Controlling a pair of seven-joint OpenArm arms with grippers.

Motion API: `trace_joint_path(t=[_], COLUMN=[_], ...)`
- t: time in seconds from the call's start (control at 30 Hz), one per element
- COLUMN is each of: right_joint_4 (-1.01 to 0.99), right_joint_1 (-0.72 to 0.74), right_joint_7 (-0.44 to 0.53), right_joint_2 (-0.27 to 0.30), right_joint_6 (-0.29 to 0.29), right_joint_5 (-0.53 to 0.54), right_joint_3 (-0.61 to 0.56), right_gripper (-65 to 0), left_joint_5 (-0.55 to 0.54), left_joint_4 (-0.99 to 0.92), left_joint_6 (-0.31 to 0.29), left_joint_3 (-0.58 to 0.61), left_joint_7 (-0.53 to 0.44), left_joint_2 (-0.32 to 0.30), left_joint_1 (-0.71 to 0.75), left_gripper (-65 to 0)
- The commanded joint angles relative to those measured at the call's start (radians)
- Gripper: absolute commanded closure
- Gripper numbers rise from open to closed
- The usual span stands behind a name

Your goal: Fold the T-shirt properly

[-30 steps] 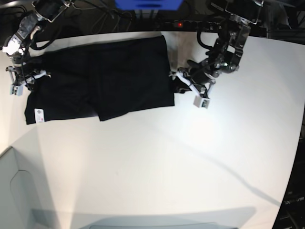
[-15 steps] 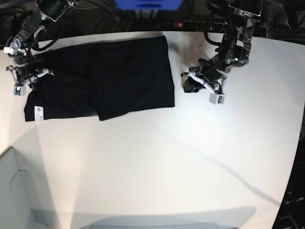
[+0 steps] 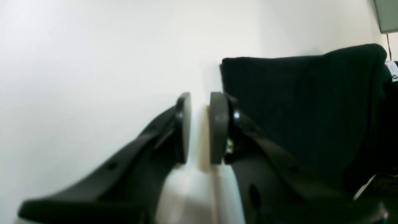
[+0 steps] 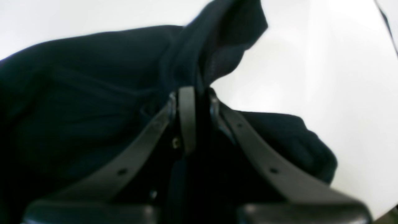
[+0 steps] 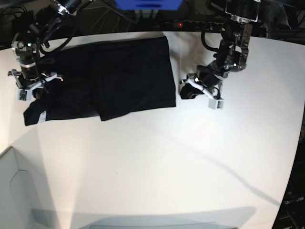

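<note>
Right gripper (image 4: 195, 119): jaws clamped tight on a bunched ridge of black cloth. In the right wrist view the fold of the T-shirt (image 4: 93, 93) rises between the pads and peaks above them, lifted off the table (image 4: 326, 77). More cloth lies rumpled below and to the right of the fingers. In the base view this gripper (image 5: 34, 86) sits at the shirt's left end, near the table's left edge, with the arm reaching in from the top left.

Left gripper (image 3: 199, 127): jaws parted by a narrow gap, nothing between them; only bare white table (image 3: 93, 62) shows through the gap. The pads stand just beside the shirt's straight edge (image 3: 295, 102), the right-hand pad close to the cloth corner; whether it touches the cloth I cannot tell. In the base view this gripper (image 5: 202, 90) hovers just to the right of the shirt's right edge, apart from it, the arm coming down from the top right.

T-shirt (image 5: 114, 78): black, spread flat across the upper left part of the white table (image 5: 167, 167), plain side up. Right edge straight and tidy; lower edge stepped, the left portion hanging lower. Left end gathered up where the right gripper holds it. A small white label (image 5: 43, 116) shows at the lower left corner.

Cables (image 5: 109, 16) and dark equipment lie beyond the table's far edge.
</note>
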Motion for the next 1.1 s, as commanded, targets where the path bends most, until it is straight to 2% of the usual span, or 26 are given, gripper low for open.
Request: trace_joint_path(t=[0.0, 0.1, 0.3, 0.67, 0.83, 0.97, 1.07], right_joint_4=[0.037, 0.095, 0.175, 0.171, 0.111, 0.032, -0.034], right_joint_1=[-0.016, -0.069, -0.175, -0.243, -0.238, -0.224, -0.194], right_joint_7=[0.025, 0.027, 0.030, 0.036, 0.035, 0.035, 0.036], right_joint_2=[-0.004, -0.024, -0.028, -0.028, -0.024, 0.001, 0.001], right_joint_6=[0.014, 0.014, 0.014, 0.014, 0.014, 0.014, 0.014], right_joint_5=[0.018, 0.030, 0.153, 0.156, 0.153, 0.153, 0.153], right_joint_3=[-0.023, -0.127, -0.325, -0.789, -0.921, -1.013, -1.043], right_gripper=[0.0, 0.0, 0.0, 0.0, 0.0, 0.0, 0.0], left_joint_5=[0.055, 0.055, 0.055, 0.055, 0.055, 0.055, 0.055], left_joint_4=[-0.017, -0.017, -0.018, -0.018, -0.018, -0.018, -0.018], left_joint_6=[0.040, 0.040, 0.040, 0.040, 0.041, 0.041, 0.041], left_joint_3=[0.003, 0.003, 0.003, 0.004, 0.000, 0.000, -0.002], left_joint_7=[0.058, 0.058, 0.058, 0.058, 0.058, 0.058, 0.058], left_joint_2=[-0.006, -0.006, -0.008, -0.014, -0.008, -0.006, -0.005], left_joint_1=[0.006, 0.004, 0.001, -0.017, -0.017, -0.014, -0.013], left_gripper=[-11.8, -11.8, -11.8, -11.8, -11.8, -11.8, -11.8])
